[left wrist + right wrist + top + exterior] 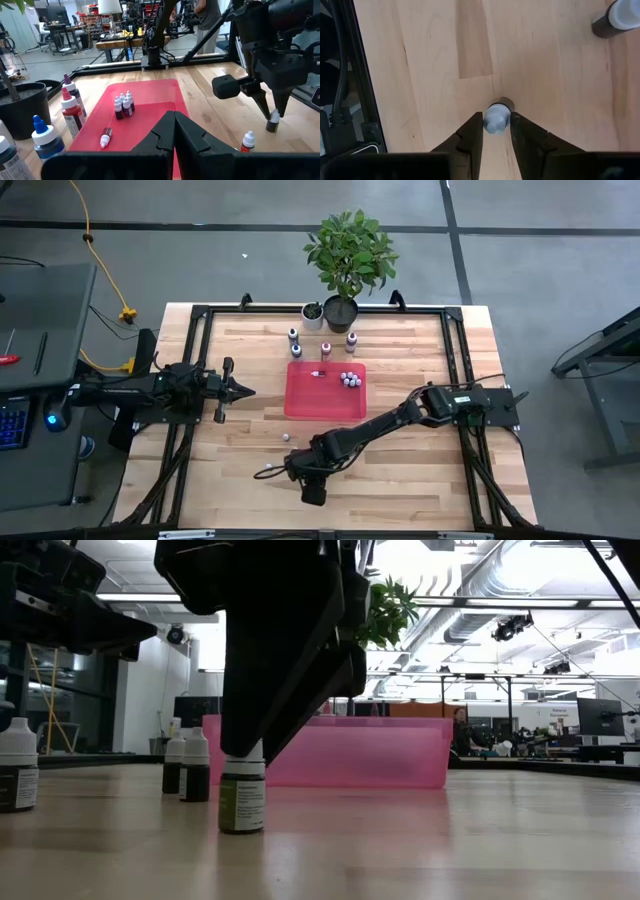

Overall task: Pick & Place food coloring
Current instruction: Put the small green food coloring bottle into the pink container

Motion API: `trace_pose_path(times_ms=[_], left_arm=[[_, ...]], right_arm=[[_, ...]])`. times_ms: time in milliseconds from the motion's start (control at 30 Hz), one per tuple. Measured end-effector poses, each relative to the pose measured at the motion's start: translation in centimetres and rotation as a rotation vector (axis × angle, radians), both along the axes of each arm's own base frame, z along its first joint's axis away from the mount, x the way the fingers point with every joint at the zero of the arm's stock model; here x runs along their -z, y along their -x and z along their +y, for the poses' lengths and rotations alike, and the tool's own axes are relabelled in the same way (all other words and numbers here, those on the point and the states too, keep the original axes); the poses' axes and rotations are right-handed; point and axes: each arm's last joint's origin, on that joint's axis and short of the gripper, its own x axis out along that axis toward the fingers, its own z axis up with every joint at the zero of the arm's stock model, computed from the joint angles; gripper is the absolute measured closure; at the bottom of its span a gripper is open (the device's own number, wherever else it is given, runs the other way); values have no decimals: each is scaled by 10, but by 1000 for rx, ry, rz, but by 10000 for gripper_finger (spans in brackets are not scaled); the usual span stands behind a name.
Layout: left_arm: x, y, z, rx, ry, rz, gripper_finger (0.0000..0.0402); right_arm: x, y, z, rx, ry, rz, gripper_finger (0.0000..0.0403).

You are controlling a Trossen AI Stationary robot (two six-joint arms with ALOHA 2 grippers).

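Observation:
Several tiny food coloring bottles show. One with a dark body and whitish cap (241, 802) stands on the table near its near edge, under my right gripper (497, 131), which is shut on it; in the high view the gripper (300, 467) hides it. A red-bodied bottle (247, 141) stands close by (286, 437). More bottles stand in the red tray (300, 405) as a cluster (348, 379), and one lies flat (318, 373). My left gripper (240, 390) is shut, left of the tray, holding nothing. My right gripper pinches the bottle's whitish cap (497, 119) between its two fingers, one on each side. The fingers (285, 700) come from above, pointing down. The bottle stands upright with its base (241, 828) on the table.
Larger bottles (293, 335) (326, 348) (351, 340) stand beyond the tray's far side, before a small white pot (312, 313) and a potted plant (347, 255). A black frame (455, 360) borders the wooden table. Bare wood lies right of the tray.

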Motion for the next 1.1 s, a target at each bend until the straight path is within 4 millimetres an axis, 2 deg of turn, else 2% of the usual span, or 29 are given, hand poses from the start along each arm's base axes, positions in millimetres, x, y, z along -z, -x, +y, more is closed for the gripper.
trace_pose_path(times_ms=[433,767,1100], left_arm=[[0,0,0,0,0,0,401],[0,0,0,0,0,0,401],[0,0,0,0,0,0,401]], right_arm=[[2,-2,1,-3,-13,-6,350],[3,-2,0,28,6,-4,354],[-16,8,-7,71,107,2,356]])
